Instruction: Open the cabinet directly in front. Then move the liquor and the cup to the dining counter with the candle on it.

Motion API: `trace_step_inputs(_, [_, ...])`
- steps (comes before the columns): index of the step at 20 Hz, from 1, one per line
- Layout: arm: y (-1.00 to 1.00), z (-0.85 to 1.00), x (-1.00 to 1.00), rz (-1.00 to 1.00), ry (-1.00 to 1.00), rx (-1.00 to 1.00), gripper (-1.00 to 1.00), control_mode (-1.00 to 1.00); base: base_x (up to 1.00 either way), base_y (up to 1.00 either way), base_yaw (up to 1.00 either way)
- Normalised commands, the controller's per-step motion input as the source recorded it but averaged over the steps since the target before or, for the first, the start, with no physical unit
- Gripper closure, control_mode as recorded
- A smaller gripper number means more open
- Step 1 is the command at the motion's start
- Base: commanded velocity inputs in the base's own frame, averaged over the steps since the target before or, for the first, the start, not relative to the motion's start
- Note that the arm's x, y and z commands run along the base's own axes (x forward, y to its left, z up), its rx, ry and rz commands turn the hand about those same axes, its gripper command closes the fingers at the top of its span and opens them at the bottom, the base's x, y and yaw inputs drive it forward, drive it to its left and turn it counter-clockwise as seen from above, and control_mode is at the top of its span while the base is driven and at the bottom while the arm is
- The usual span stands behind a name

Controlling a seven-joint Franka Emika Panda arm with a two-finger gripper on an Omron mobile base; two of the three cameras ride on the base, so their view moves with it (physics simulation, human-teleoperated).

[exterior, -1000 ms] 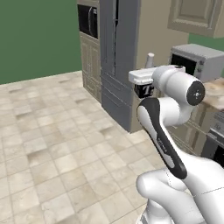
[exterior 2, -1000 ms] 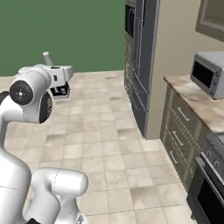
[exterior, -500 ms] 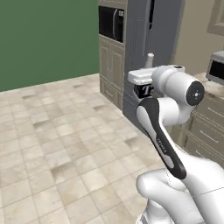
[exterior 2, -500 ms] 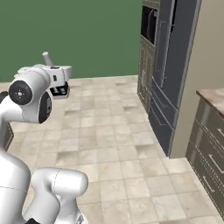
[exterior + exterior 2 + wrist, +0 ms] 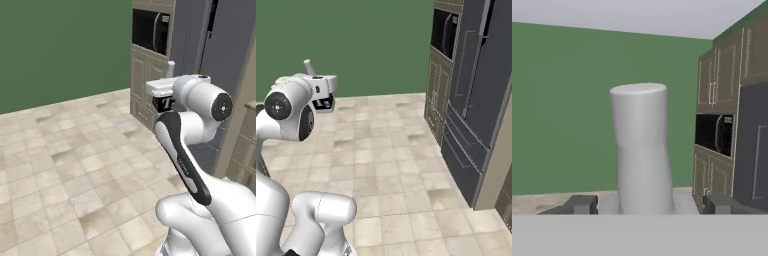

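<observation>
Between the end effector [image 5: 647,205] fingertips, upright pale grey cylinder [image 5: 641,145]

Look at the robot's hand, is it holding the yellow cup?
No, the thing between the gripper's fingers in the hand view is a pale grey upright cylinder, not yellow.

White glossy arm [image 5: 200,195] w/ dark joint bands, round grey endcaps.

Green wall [image 5: 60,45] across upper left of left base view. Beige tiled floor [image 5: 75,170] below. Tall dark grey fridge [image 5: 478,95] at right of right base view. Black built-in oven [image 5: 445,32] in beige column just left of fridge.
</observation>
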Motion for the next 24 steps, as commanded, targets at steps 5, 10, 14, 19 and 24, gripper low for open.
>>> trace_step_inputs(5, [0.0, 0.0, 0.0, 0.0, 0.0, 0.0, 1.0, 1.0, 1.0, 0.1, 0.0])
trace_step_inputs(10, [0.0, 0.0, 0.0, 0.0, 0.0, 0.0, 1.0, 1.0, 1.0, 0.36, 0.03])
trace_step_inputs(14, [0.0, 0.0, 0.0, 0.0, 0.0, 0.0, 1.0, 1.0, 1.0, 0.69, 0.06])
trace_step_inputs(19, [0.0, 0.0, 0.0, 0.0, 0.0, 0.0, 1.0, 1.0, 1.0, 0.72, 0.06])
trace_step_inputs(24, [0.0, 0.0, 0.0, 0.0, 0.0, 0.0, 1.0, 1.0, 1.0, 0.68, 0.07])
